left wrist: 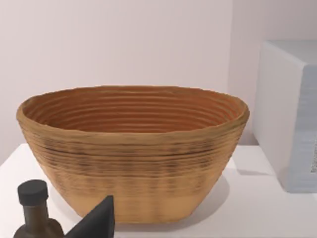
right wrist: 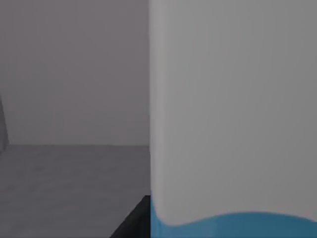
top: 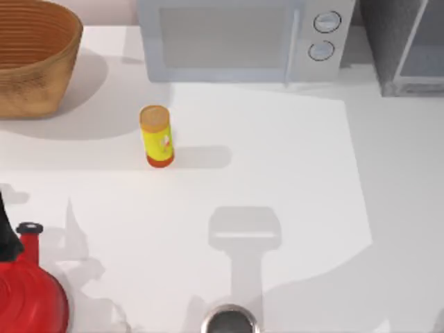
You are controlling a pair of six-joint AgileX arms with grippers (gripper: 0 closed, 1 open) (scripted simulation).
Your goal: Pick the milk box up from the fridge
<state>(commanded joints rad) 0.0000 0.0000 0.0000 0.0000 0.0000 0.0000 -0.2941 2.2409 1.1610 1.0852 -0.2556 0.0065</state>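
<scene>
The right wrist view looks from very close at the milk box (right wrist: 233, 114), whose white upper part and strip of light blue below stand upright against the grey inner wall and grey floor of the fridge (right wrist: 74, 99); a dark sliver of the right hand (right wrist: 132, 224) juts in beside the carton's blue band, and whether that hand is apart or clamped on the carton I cannot tell. From above, the fridge (top: 388, 48) sits at the table's far right corner, its dark speckled side and pale-framed door partly in view, just beside the light grey microwave (top: 236, 38) along the far edge. The left hand (left wrist: 96, 220) shows as a dark pointed tip, its spread not readable, facing the woven basket (left wrist: 133, 148) at the far left corner of the table (top: 291, 173), with a dark bottle (left wrist: 33, 210) close by. A yellow canister (top: 157, 136) stands upright toward the table's middle left, and a red kettle (top: 28, 291) sits at the near left corner.
</scene>
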